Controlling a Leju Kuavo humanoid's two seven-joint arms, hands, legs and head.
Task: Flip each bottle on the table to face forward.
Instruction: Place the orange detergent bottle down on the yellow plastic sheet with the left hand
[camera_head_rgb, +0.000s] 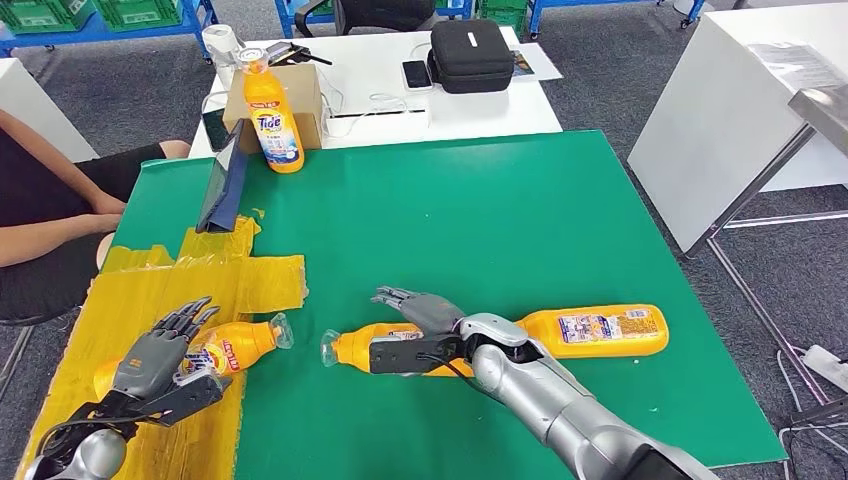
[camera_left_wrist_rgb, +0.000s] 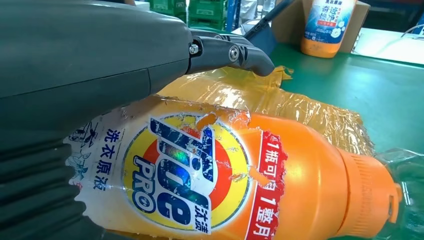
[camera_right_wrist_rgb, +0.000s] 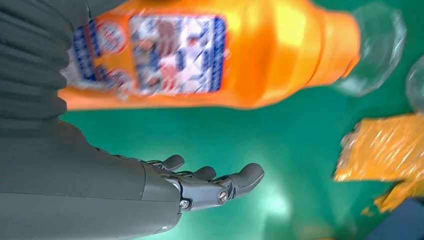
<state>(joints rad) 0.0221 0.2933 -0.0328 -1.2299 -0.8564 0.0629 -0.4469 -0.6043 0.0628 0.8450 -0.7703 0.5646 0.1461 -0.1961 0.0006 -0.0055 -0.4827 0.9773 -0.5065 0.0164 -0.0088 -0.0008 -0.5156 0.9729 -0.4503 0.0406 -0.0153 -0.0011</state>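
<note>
An orange Tide bottle (camera_head_rgb: 240, 343) lies on its side on the yellow tape, clear cap toward the table's middle. Its Tide PRO front label (camera_left_wrist_rgb: 190, 175) faces up. My left hand (camera_head_rgb: 155, 360) lies over its base end with fingers (camera_head_rgb: 188, 318) stretched out straight. Two more orange bottles lie end to end on the green table (camera_head_rgb: 480, 210), back labels up and the left one's clear cap (camera_head_rgb: 330, 348) pointing left. My right hand (camera_head_rgb: 415, 322) reaches across the left one's shoulder with fingers (camera_right_wrist_rgb: 220, 182) spread, not closed around the bottle (camera_right_wrist_rgb: 260, 55). A fourth Tide bottle (camera_head_rgb: 272, 115) stands upright at the back left.
A person's arm (camera_head_rgb: 50, 225) rests at the table's left edge. A dark blue tablet (camera_head_rgb: 225, 180) leans near the upright bottle, and a cardboard box (camera_head_rgb: 305, 95) stands behind it. A black case (camera_head_rgb: 470, 55) and a phone (camera_head_rgb: 415, 73) lie on the white table behind.
</note>
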